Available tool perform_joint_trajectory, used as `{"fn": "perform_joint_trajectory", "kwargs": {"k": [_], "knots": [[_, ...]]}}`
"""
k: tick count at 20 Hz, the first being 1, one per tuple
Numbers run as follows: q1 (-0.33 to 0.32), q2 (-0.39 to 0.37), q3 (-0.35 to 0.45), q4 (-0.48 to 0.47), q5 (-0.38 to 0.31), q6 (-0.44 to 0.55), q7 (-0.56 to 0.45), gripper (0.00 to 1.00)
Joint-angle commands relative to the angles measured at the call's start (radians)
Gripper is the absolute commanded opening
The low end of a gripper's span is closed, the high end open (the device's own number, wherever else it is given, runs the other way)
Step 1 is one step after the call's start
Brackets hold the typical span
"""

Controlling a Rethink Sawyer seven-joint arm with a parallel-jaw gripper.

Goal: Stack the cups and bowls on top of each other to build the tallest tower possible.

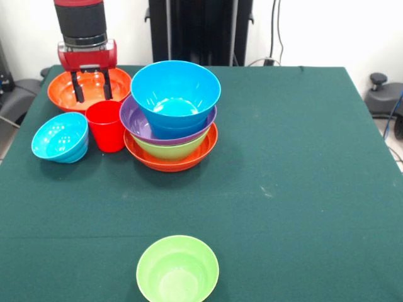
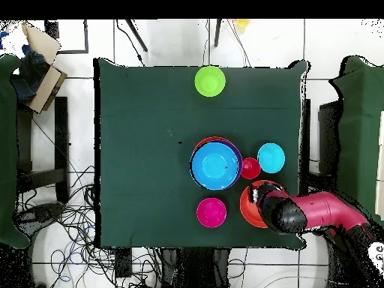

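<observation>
The tower point(image 1: 171, 116) blocks the magenta bowl point(image 2: 211, 212) from the front view, whose bottom edge clips the green bowl point(image 1: 177, 269).

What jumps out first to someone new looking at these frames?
The tower of nested glossy plastic bowls near the table's middle: a wide orange base, then green, purple and blue on top. Next, the red and black arm's end effector, fingers apart, hanging over a second wide orange plastic bowl at the robot's side of the table. A lone light-green plastic bowl sits far from the rest, at the edge opposite the robot.
</observation>
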State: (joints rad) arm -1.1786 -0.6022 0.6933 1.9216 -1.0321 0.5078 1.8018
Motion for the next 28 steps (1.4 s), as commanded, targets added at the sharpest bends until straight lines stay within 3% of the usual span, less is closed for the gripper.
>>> {"fn": "perform_joint_trajectory", "kwargs": {"k": [1, 9, 14, 15, 28], "knots": [[0.038, 0.012, -0.007, 0.015, -0.017, 0.035, -0.158, 1.00], [0.135, 0.163, -0.063, -0.115, -0.145, -0.086, -0.050, 1.00], [0.157, 0.240, -0.074, -0.181, -0.169, -0.127, -0.054, 1.00], [0.160, 0.243, -0.077, -0.185, -0.166, -0.130, -0.058, 0.00], [0.173, 0.168, -0.101, -0.130, -0.142, -0.117, -0.027, 0.00]]}}
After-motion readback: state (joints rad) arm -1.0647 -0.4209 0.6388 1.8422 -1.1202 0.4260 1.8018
